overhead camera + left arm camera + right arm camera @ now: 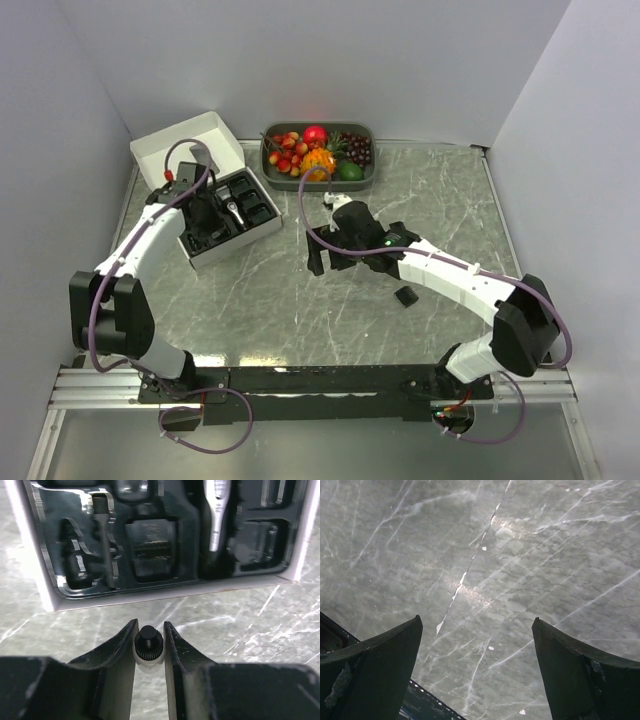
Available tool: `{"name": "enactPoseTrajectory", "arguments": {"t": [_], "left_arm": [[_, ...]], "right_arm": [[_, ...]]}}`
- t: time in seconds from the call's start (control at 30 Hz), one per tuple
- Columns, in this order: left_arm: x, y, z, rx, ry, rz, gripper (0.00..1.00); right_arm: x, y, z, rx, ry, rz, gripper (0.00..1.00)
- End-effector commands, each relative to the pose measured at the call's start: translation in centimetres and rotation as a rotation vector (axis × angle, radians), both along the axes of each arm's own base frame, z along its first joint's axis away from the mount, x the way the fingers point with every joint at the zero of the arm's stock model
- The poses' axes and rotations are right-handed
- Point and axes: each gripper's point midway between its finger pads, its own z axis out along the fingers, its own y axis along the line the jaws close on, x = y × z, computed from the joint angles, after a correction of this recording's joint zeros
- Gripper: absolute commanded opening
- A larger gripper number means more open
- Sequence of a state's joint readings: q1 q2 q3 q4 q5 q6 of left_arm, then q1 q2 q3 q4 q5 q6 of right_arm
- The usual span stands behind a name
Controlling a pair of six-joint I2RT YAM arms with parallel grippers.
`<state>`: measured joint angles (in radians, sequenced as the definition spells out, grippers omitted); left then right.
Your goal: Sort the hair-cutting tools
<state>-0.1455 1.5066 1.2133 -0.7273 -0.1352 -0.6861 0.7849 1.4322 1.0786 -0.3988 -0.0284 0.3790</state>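
So the left fingers (pixel 125 639) are clamped on a small black-capped piece (pixel 149 641). Its knurled top faces the camera, and it hangs just short of the near edge of the white box (pixel 175 591). My guess is it's held end-on like that so it can drop straight into one of the molded pockets of the black insert (pixel 185 530). The hair clipper (pixel 216 515) and a comb guard (pixel 150 545) already sit in their own pockets, side by side.

The right fingers (pixel 385 655) are spread wide with nothing between them, hovering over bare counter (pixel 485 555). They're probably lining up for the loose black part (pixel 405 296) lying near that arm.

Counter is grey marble-look with white veins and a bit of glare, so small dark bits show up well. Plain pale walls (pixel 300 60) on three sides, fruit tray (pixel 330 184) parked at the back beside the box.
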Motion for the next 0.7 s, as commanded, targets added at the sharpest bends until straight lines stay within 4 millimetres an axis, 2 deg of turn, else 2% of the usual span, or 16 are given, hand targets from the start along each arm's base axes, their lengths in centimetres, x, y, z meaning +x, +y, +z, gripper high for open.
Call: {"name": "enactPoseTrajectory", "arguments": {"t": [0.0, 0.13, 0.23, 0.4, 0.43, 0.53, 0.67], "left_arm": [[0.4, 1.5, 1.8, -0.014, 0.013, 0.008, 0.31], [0.3, 2.6, 0.8, -0.025, 0.06, 0.019, 0.32], [-0.1, 3.8, -0.8, -0.011, 0.114, 0.037, 0.32], [-1.1, 4.1, -3.9, -0.009, 0.185, 0.018, 0.32], [-1.4, 5.0, -4.5, -0.01, 0.199, 0.044, 0.32], [-1.9, 5.3, -5.4, -0.003, 0.221, 0.04, 0.32], [-2.0, 6.0, -5.2, 0.007, 0.219, 0.048, 0.33]], "right_arm": [[0.2, 1.9, 1.6, 0.044, -0.026, 0.046, 0.99], [-0.3, 2.8, 1.0, 0.052, -0.008, 0.074, 0.99], [-0.7, 3.2, 0.5, 0.04, 0.006, 0.092, 1.0], [-0.8, 3.2, 0.3, 0.033, -0.001, 0.097, 1.0], [-0.9, 3.2, 0.2, 0.031, 0.002, 0.098, 1.0], [-1.0, 3.3, 0.0, 0.032, 0.005, 0.101, 1.0], [-1.0, 3.3, -0.2, 0.029, 0.008, 0.1, 1.0]]}}
